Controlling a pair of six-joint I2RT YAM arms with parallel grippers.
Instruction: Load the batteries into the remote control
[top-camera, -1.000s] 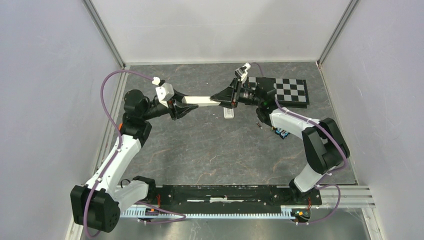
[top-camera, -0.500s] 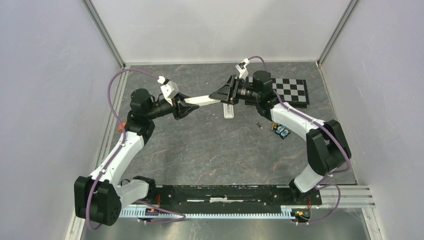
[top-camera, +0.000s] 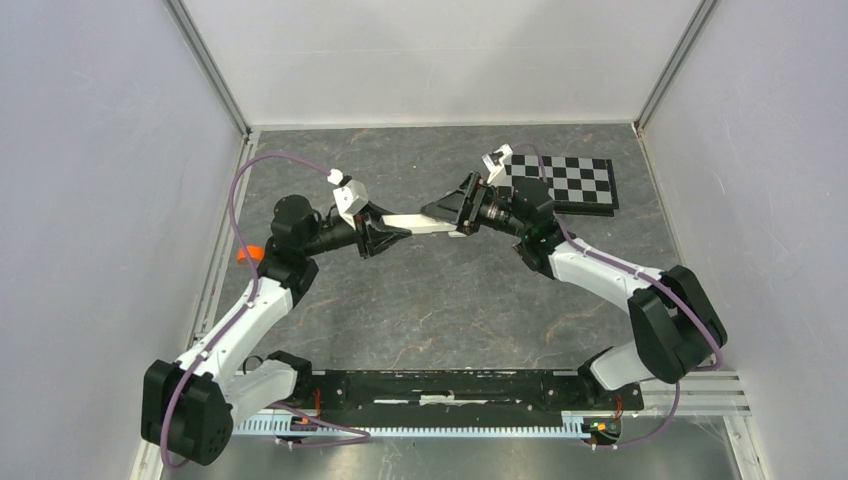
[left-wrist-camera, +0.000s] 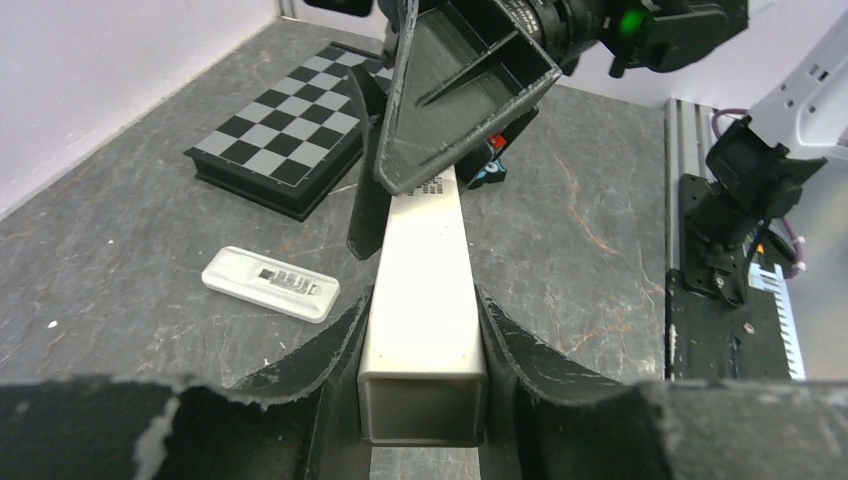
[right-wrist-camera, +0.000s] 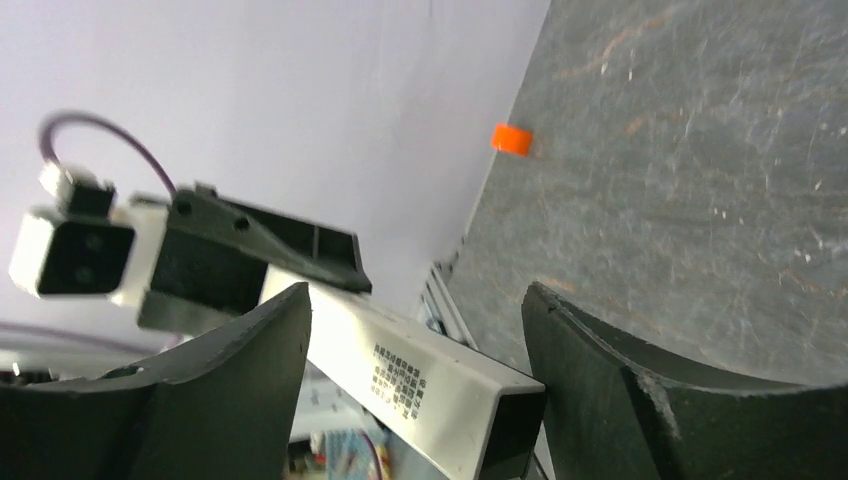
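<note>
My left gripper (left-wrist-camera: 423, 300) is shut on a long plain white bar (left-wrist-camera: 425, 290), which it holds level above the table. The bar's far end, with small black print, lies between the spread fingers of my right gripper (right-wrist-camera: 415, 300), close to one finger and apart from the other. From above, the left gripper (top-camera: 400, 228) and right gripper (top-camera: 440, 212) meet at the bar (top-camera: 420, 223) over the table's middle. The remote control (left-wrist-camera: 270, 283), a white rounded handset, lies flat on the table left of the bar. A red-and-blue bit of the batteries (left-wrist-camera: 495, 168) shows behind the right gripper.
A black-and-white checkerboard (top-camera: 565, 183) lies at the back right. A small orange piece (top-camera: 250, 253) sits by the left wall. A black rail (top-camera: 450, 385) runs along the near edge between the arm bases. Grey walls close in on three sides.
The right gripper's jaws have spread apart around the bar's end. Both arms and the bar have shifted a little toward the near side.
</note>
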